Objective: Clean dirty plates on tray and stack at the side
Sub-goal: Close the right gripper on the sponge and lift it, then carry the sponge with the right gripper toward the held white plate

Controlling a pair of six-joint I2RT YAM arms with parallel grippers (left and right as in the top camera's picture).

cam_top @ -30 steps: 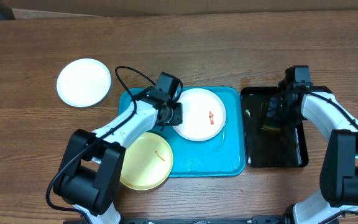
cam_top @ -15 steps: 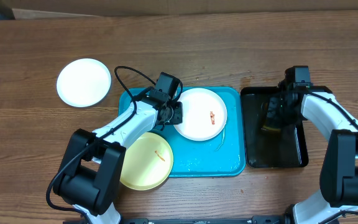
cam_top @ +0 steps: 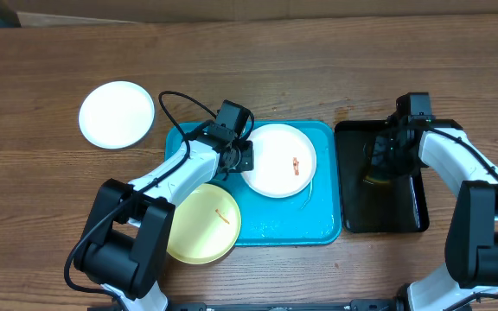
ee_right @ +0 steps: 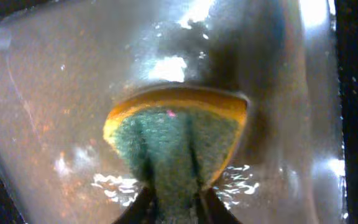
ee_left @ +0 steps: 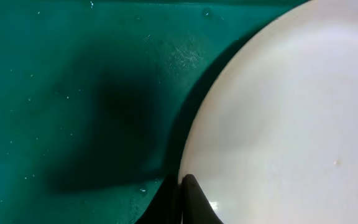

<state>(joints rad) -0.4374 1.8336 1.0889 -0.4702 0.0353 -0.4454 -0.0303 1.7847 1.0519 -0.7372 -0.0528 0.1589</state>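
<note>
Left gripper (ee_left: 182, 190) clamped on white plate's (cam_top: 275, 173) rim, near cyan tray's (cam_top: 275, 230) middle, right gripper (ee_right: 174, 202) pinching green-yellow sponge (ee_right: 176, 134), inside wet black tray (cam_top: 387, 216).

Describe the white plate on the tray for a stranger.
Start at the blue tray mid-table. The plate lies in its far right part. It alone is white with red specks; the other white plate looks clean, the third plate is yellow.
</note>
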